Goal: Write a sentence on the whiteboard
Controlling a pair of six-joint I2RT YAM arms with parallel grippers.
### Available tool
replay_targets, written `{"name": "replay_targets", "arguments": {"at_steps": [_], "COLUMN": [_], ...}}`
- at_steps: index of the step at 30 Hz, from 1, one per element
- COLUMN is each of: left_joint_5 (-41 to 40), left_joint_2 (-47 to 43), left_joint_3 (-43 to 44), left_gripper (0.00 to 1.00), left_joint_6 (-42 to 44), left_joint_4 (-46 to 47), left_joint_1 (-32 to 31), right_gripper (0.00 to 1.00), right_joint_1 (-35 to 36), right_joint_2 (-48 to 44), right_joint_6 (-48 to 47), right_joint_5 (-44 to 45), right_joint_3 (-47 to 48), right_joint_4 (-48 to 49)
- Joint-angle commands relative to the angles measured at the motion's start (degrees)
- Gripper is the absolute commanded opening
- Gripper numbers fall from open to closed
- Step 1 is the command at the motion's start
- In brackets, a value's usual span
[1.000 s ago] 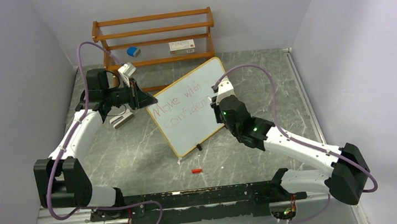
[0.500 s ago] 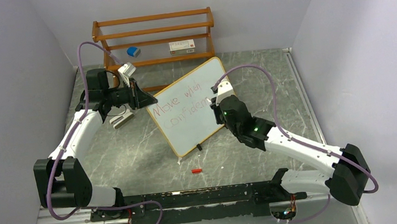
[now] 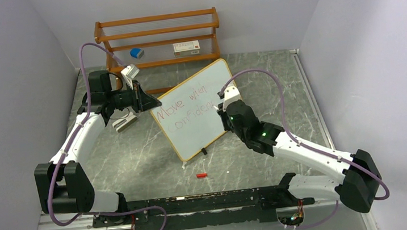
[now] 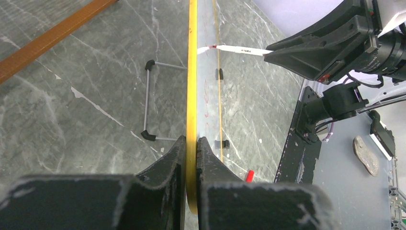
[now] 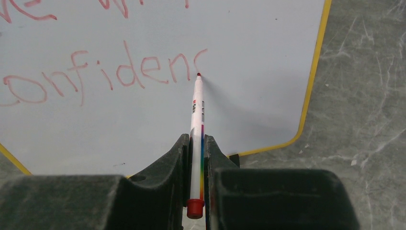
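The whiteboard [image 3: 200,129] stands tilted on the table with red writing "Move with Confidenc" on it. My left gripper [image 3: 152,104] is shut on its yellow left edge [image 4: 192,91], one finger on each side of the frame [image 4: 191,146]. My right gripper [image 5: 195,142] is shut on a white marker [image 5: 197,108] with a rainbow stripe and a red end. The marker's red tip touches the board [image 5: 143,120] at the foot of the last curved stroke. In the top view the right gripper [image 3: 221,107] is at the board's right half.
A brown wooden rack [image 3: 157,37] stands behind the board, holding a blue object [image 3: 136,53] and a white box [image 3: 186,47]. A red cap [image 3: 201,176] lies on the table in front of the board. A grey object [image 3: 124,123] lies under the left arm.
The right gripper has shifted slightly right and down along the board, adding a curved stroke after "Confiden". The left arm and the board have stayed still.
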Motion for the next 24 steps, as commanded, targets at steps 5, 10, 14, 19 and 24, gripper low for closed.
{"name": "replay_targets", "arguments": {"at_steps": [5, 10, 14, 19, 24], "left_joint_5": [-3.08, -3.08, -3.16, -3.08, -3.07], "left_joint_2": [0.91, 0.83, 0.82, 0.96, 0.80], "left_joint_3": [0.64, 0.61, 0.55, 0.64, 0.55], "left_gripper": [0.05, 0.05, 0.05, 0.05, 0.05], "left_joint_6": [4.10, 4.08, 4.04, 3.92, 3.92], "left_joint_4": [-1.65, -1.62, -1.60, -1.49, -1.43], "left_joint_1": [0.05, 0.05, 0.05, 0.05, 0.05], "right_gripper": [0.00, 0.00, 0.00, 0.00, 0.00], "right_joint_1": [-0.31, -0.40, -0.42, -1.01, -2.60], "right_joint_2": [-0.76, -0.60, -1.42, -2.76, -2.81], "right_joint_6": [0.59, 0.77, 0.38, 0.44, 0.75], "right_joint_5": [3.25, 5.48, 4.10, 2.73, 1.10], "right_joint_3": [-1.27, -1.62, -1.79, -1.79, -1.88], "right_joint_4": [-1.68, 0.62, 2.32, 2.57, 3.38]}}
